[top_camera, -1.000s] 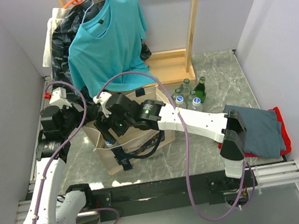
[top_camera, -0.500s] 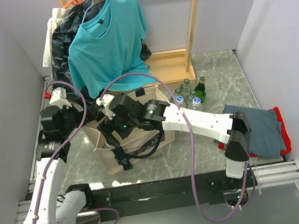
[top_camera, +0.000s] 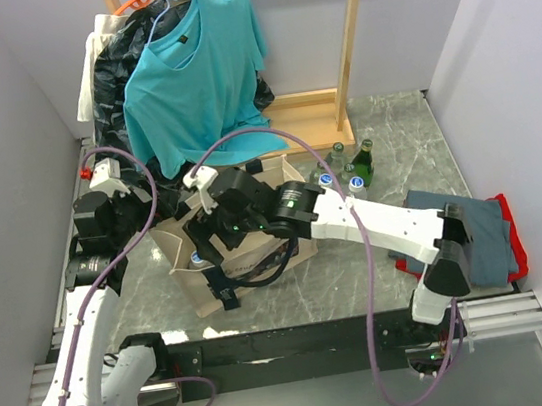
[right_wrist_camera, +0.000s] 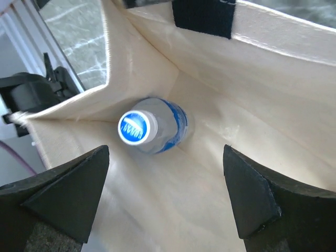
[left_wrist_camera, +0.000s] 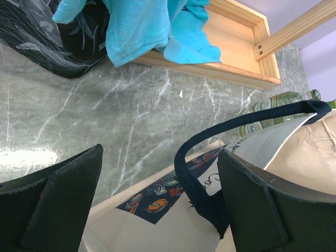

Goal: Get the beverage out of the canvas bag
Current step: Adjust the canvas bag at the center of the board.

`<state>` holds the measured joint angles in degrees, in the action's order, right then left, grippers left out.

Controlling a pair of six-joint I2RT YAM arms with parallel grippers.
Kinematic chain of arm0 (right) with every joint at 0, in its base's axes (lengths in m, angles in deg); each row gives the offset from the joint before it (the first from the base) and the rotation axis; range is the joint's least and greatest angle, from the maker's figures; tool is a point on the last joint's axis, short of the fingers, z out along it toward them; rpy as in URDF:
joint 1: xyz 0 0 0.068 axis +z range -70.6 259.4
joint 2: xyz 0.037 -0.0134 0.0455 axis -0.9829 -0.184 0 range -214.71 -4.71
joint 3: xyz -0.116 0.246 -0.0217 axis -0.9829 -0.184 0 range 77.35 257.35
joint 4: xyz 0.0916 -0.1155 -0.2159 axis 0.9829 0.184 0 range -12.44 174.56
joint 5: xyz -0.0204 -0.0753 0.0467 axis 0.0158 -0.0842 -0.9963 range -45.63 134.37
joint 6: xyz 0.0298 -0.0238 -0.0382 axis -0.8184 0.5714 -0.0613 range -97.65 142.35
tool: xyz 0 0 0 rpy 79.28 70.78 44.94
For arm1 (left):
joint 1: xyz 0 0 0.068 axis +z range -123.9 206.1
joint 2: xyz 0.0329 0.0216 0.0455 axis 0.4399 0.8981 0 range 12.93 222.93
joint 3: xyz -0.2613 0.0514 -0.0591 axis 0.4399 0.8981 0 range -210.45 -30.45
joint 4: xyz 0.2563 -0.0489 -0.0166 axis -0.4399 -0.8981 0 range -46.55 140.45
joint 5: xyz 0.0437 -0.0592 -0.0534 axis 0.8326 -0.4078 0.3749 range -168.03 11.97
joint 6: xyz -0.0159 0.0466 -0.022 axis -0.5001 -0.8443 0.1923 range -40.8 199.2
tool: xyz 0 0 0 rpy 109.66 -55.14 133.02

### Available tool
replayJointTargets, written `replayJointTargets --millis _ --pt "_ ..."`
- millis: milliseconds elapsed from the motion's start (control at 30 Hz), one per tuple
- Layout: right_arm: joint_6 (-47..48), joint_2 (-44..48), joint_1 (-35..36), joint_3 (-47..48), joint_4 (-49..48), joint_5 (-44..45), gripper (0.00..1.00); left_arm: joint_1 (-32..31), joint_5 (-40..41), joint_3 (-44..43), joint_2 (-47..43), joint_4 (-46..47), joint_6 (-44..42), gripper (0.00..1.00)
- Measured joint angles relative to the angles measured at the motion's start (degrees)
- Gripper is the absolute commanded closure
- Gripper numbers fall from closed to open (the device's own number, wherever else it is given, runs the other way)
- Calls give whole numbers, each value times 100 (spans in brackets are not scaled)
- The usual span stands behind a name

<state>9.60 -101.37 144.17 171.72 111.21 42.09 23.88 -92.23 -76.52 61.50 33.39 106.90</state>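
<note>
The beige canvas bag [top_camera: 258, 257] stands upright at the near left of the table, its mouth open. Inside it, at the bottom, a clear bottle with a blue cap, the beverage [right_wrist_camera: 152, 127], stands near one corner; its cap [top_camera: 198, 260] also shows from above. My right gripper [right_wrist_camera: 165, 176] hangs open over the bag's mouth [top_camera: 213, 233], the bottle ahead of and below its fingers, untouched. My left gripper [left_wrist_camera: 160, 181] stands wide open at the bag's far rim [left_wrist_camera: 157, 223], and a black strap handle [left_wrist_camera: 190, 173] arcs between its fingers, close to the right one.
Several glass bottles [top_camera: 344, 170] stand on the table to the right of the bag. A teal T-shirt [top_camera: 194, 72] and a black plastic bag [top_camera: 112, 94] hang from a wooden rack [top_camera: 304, 117] at the back. Folded grey and red cloths [top_camera: 473, 235] lie at the right.
My right gripper opened wider and shifted slightly back and right over the bag's mouth; its elbow swung right. The left arm has stayed put.
</note>
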Motion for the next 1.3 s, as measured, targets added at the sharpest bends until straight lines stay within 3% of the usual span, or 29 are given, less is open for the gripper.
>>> replayJointTargets --millis 267,900,1300 --pt "-105 254 94 -37 -20 -81 5 0 2 -2 52 0 0 4" --pt "-975 656 208 -1224 -229 -431 4 0 2 -22 177 -101 0 4" --pt "-535 -79 249 -466 -168 -339 5 0 11 76 109 -59 0 4"
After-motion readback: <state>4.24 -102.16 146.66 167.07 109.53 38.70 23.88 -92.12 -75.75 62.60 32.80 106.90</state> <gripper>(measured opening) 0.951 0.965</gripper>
